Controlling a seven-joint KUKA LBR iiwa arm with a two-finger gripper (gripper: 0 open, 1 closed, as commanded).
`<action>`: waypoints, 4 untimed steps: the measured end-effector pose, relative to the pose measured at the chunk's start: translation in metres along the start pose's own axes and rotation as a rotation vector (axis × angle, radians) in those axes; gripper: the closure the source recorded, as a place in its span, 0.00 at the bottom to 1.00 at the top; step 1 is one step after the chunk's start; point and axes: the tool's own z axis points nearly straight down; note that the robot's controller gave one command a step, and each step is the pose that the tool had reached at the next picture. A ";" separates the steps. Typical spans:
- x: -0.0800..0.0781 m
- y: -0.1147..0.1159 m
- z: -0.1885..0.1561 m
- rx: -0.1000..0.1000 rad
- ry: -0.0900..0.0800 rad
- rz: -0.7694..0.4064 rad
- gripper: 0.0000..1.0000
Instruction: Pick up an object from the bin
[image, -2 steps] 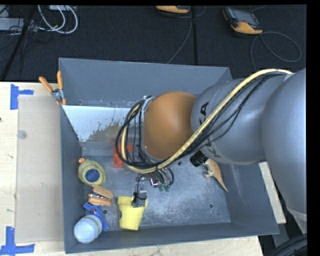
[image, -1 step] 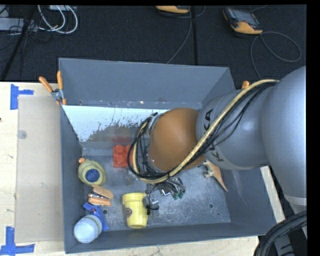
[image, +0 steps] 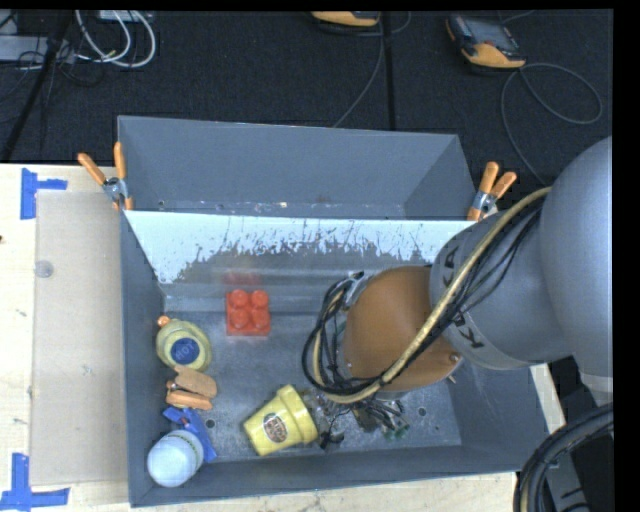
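Where the hand (image: 366, 417), grip state untellable, sits low in the bin (image: 300, 190), a tipped yellow cup (image: 281, 422) lies just beside, toward view-left, long axis pointing handward.

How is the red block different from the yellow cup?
The red block is square with bumps on top; the yellow cup is round with a label. The red block lies flat, bumps up; the yellow cup is tipped on its side. The red block sits toward the back of the floor; the yellow cup lies at the front, right beside the end effector. Both rest loose on the floor of the bin.
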 end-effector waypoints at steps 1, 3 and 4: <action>-0.003 -0.001 -0.002 0.001 -0.014 0.003 0.00; -0.023 0.032 0.000 0.003 -0.012 -0.060 0.00; -0.046 0.072 0.003 0.000 -0.016 -0.131 0.00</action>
